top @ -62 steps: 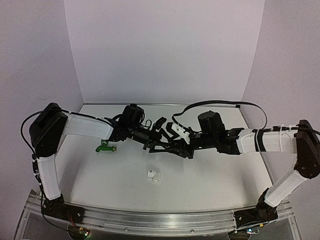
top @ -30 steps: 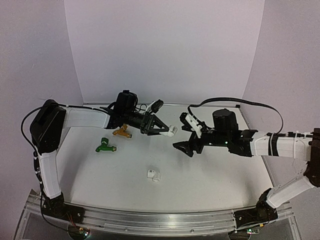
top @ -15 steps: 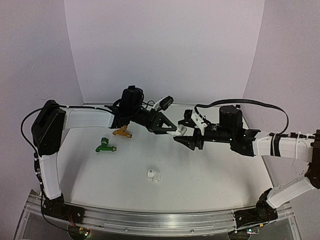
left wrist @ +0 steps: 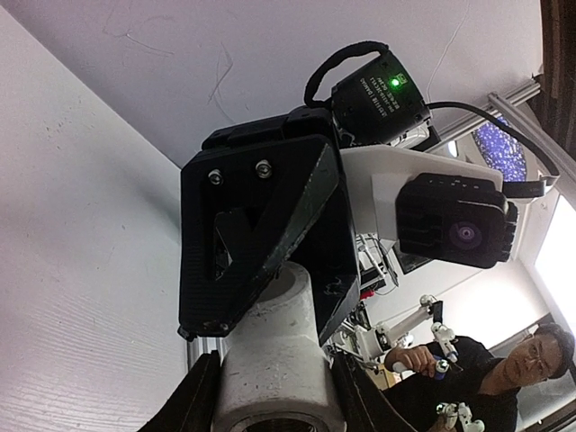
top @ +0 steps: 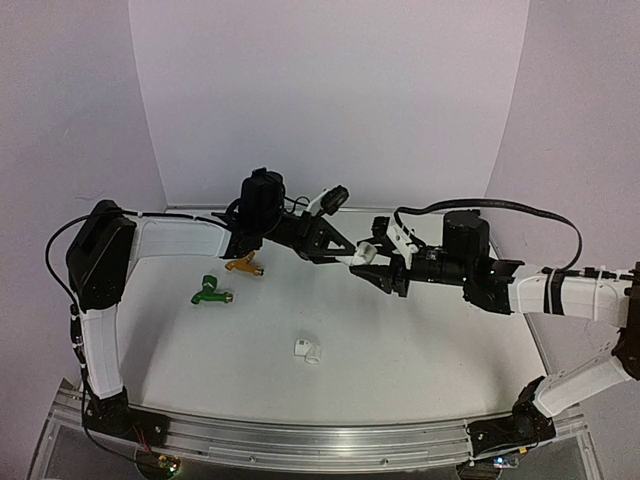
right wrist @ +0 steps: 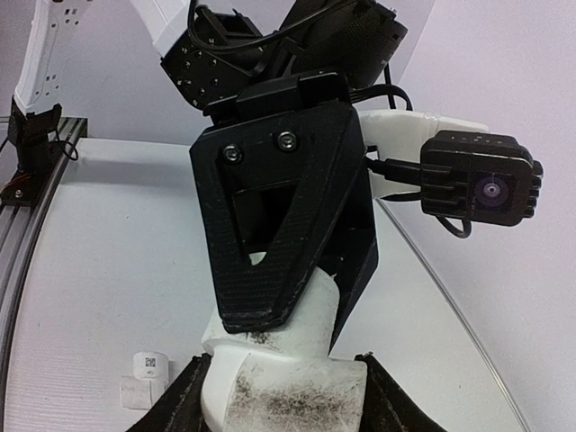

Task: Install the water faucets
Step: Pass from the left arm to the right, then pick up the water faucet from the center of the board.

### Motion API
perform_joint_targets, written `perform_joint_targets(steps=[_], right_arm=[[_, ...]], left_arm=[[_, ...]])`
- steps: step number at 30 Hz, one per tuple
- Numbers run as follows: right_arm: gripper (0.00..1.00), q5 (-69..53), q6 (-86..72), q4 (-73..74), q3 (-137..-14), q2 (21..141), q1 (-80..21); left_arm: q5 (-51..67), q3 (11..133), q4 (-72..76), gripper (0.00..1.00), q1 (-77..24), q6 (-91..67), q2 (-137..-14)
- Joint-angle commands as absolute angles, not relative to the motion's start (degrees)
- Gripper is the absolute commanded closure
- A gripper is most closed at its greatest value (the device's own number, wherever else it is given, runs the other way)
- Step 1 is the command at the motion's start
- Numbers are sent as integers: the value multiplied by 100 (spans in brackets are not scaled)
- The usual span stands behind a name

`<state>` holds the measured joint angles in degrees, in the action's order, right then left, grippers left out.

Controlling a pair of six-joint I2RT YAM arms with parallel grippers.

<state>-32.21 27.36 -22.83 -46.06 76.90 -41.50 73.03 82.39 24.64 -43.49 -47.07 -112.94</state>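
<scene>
- Top external: mid-air above the counter (top: 430, 345), the left jaws and right jaws meet tip to tip, both narrowed onto one white fitting (top: 358, 256). The orange faucet (top: 244, 264) and green faucet (top: 212, 292) lie on the counter, down and left of that meeting point. Their long axes run roughly across the view, and they are nearer the left arm.
- Left wrist: the white fitting (left wrist: 270, 378) sits tight between the left jaws. No faucet shows.
- Right wrist: the right jaws appear closed on the same white fitting (right wrist: 288, 382). A spare fitting (right wrist: 144, 373) lies on the counter below.

Robotics lab: white backdrop panels (top: 330, 100), aluminium mounting rail (top: 320, 440), operator (left wrist: 517, 371) behind rig.
</scene>
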Motion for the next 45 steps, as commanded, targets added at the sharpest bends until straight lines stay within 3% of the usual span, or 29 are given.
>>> perform_joint_targets(steps=[1, 5, 11, 12, 14, 18, 19, 23, 25, 29, 35, 38, 42, 45], right_arm=[[57, -3215, 2577, -2575, -4675, 7588, -4145], [60, -3249, 2567, -2564, -4717, 7620, -4141], [94, -3345, 2619, -2221, -4991, 7754, -4145], [99, -3329, 2652, -2186, -5006, 7761, -4143], [100, -3172, 2681, -2162, -4973, 7749, -4144], [100, -2694, 2752, -2079, -4868, 7716, -4140], [100, -2532, 2790, -2007, -4851, 7724, -4140], [100, -1966, 3008, -1694, -4730, 7801, -4140], [100, -1762, 3057, -1627, -4642, 7794, -4140], [100, -1794, 3076, -1516, -4527, 7693, -4140], [100, -2087, 3160, -1356, -4475, 7587, -4140], [100, -2270, 3173, -1295, -4500, 7611, -4140], [100, -2393, 3166, -1267, -4539, 7644, -4140], [100, -2426, 3165, -1239, -4543, 7609, -4140]], left_arm=[[7408, 8401, 2767, 100, -4351, -4868, -11424], [7411, 8437, 2776, 100, -4349, -4912, -11467], [7404, 8443, 2783, 99, -4326, -4984, -11505], [7359, 8424, 2785, 94, -4297, -5015, -11494], [7204, 8328, 2780, 68, -4147, -5088, -11444], [6807, 7801, 2784, 5, -3673, -5185, -11095], [6702, 7619, 2781, 1, -3549, -5220, -10971], [6221, 6724, 2624, 1, -2909, -5361, -10368], [5528, 6414, 1433, 6, -2632, -4790, -10052], [2903, 6552, -1864, 8, -2585, -3078, -9530], [-452, 6547, -3783, 7, -2572, -2675, -9121], [-923, 6625, -4101, 6, -2454, -2592, -9210], [-553, 6956, -4178, 15, -1884, -2535, -9640], [-821, 7317, -4302, 16, -1839, -2426, -10035]])
